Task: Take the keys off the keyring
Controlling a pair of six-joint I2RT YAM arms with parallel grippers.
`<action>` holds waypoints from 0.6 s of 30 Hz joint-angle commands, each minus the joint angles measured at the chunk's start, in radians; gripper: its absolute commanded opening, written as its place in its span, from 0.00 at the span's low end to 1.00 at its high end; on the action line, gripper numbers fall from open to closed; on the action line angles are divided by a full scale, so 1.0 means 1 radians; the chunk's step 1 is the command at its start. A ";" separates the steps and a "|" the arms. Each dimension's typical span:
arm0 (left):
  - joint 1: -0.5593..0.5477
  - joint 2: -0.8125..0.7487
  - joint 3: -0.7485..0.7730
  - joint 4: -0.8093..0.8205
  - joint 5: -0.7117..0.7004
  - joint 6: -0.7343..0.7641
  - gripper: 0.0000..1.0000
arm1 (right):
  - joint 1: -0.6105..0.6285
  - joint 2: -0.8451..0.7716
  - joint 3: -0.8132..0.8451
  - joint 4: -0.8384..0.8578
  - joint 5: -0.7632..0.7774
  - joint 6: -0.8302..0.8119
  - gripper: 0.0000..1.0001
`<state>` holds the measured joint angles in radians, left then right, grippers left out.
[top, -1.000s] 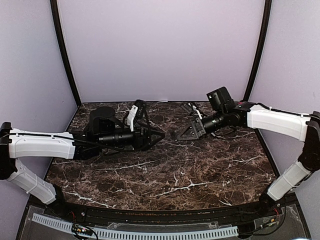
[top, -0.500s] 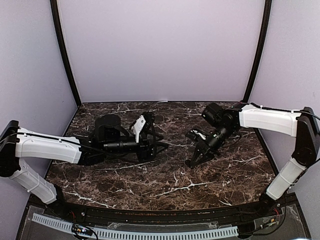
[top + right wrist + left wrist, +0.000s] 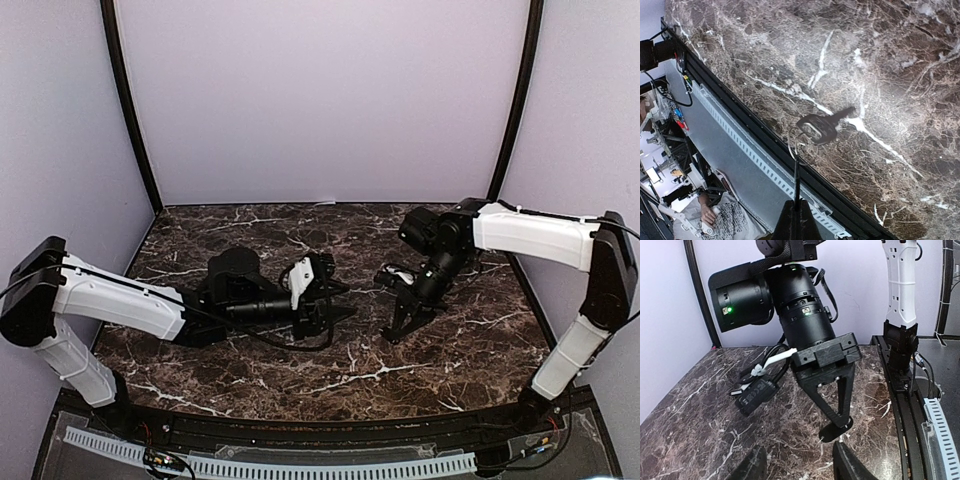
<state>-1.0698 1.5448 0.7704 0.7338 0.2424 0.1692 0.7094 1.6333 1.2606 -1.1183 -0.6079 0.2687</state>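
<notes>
Right gripper (image 3: 796, 207): fingers closed to a single point, aimed down at the table (image 3: 900, 60). The keyring's wire is pinched between the tips.
Left gripper (image 3: 801, 467): fingers spread apart and holding nothing; it is higher than and facing the right gripper from just beside it.
Keyring (image 3: 801, 145): thin wire loop held up off the table at the right gripper's tips.
Key (image 3: 824, 126): one dark key hanging in the air from the keyring, seen from the right gripper. No other key is visible.
Key long axis: diagonal to the right gripper's finger line, with the bow toward the keyring and the blade pointing away.
Threading: the bow overlaps the keyring; the wire passes through the bow hole.
Nearer arm: the right, with its tips at the keyring. The left gripper is close, its open gap directed at the right gripper.
Judged requirement: one gripper pins the keyring while the other draws the key along its long axis, away from the right gripper.
</notes>
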 commanded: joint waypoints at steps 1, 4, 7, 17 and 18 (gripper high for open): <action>-0.005 0.029 0.100 -0.044 0.126 -0.022 0.47 | 0.012 -0.076 0.014 0.038 -0.077 -0.066 0.00; 0.010 0.058 0.156 -0.107 0.247 -0.136 0.43 | 0.018 -0.128 0.026 0.082 -0.088 -0.112 0.00; 0.045 0.066 0.168 -0.087 0.350 -0.286 0.42 | 0.030 -0.175 0.034 0.134 -0.097 -0.161 0.00; 0.082 0.067 0.259 -0.221 0.512 -0.437 0.43 | 0.076 -0.234 0.092 0.193 -0.149 -0.300 0.00; 0.082 0.069 0.265 -0.240 0.506 -0.432 0.42 | 0.077 -0.235 0.096 0.194 -0.153 -0.305 0.00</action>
<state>-0.9852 1.6238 0.9997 0.5850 0.6964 -0.2256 0.7727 1.4143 1.3182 -0.9642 -0.7235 0.0330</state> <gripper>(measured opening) 0.424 0.007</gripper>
